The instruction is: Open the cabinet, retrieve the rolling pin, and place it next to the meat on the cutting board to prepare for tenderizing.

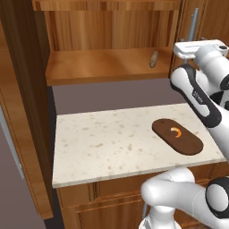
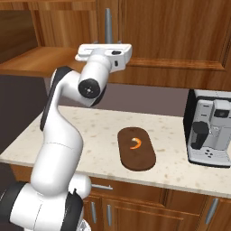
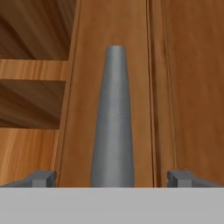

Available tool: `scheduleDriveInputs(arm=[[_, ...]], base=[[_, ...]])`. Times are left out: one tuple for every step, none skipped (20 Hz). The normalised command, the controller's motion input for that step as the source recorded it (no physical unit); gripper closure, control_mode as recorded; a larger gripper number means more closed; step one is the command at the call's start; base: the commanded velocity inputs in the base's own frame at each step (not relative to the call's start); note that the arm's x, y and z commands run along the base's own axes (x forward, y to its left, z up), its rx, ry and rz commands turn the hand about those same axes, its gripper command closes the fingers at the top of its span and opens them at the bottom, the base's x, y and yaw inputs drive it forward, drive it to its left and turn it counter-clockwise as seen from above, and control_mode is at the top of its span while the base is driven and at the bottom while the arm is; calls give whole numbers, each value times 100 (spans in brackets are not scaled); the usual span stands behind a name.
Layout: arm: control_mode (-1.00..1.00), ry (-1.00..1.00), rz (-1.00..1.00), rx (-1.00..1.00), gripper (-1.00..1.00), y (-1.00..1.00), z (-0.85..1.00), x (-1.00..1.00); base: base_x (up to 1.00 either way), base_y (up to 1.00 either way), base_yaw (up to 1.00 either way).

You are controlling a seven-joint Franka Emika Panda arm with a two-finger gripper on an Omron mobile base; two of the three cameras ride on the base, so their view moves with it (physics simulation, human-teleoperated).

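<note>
On the open cabinet's [image 1: 107, 67] smooth wooden shelf lies the small tan rolling pin [image 1: 153, 59]. My gripper [image 3: 113, 177] stands wide open, empty, its tips flanking a round grey metal bar handle [image 3: 113, 118].

Speckled countertop [image 1: 103, 143] bearing cutting board [image 1: 188, 143]; shelf [image 1: 98, 67] bearing rolling pin [image 1: 154, 59].

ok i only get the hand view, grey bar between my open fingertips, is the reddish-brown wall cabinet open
observer: yes, the reddish-brown wooden wall cabinet is open, its door standing out at the left.
operator: where's the pin
observer: the small tan wooden rolling pin lies on the shelf, near its right end.
operator: and the board
observer: the dark brown oval cutting board lies on the speckled counter below, with the tiny orange curved meat on it.
</note>
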Motion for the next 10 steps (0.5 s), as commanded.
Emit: scheduleDriveInputs(arm=[[-100,0,0,0,-100,0,0,30],[-100,0,0,0,-100,0,-2,28],[-100,0,0,0,-100,0,-2,29],[-100,0,0,0,-100,0,-2,29],[-100,0,0,0,-100,0,-3,27],[-100,0,0,0,-100,0,-1,27],[-100,0,0,0,-100,0,-2,28],[-100,0,0,0,-100,0,-2,29],[-100,0,0,0,-100,0,-2,29],[-100,0,0,0,-100,0,-3,28]], base=[[0,0,0],[0,0,0],[0,0,0],[0,0,0],[0,0,0],[0,0,0],[0,0,0],[0,0,0],[0,0,0],[0,0,0]])
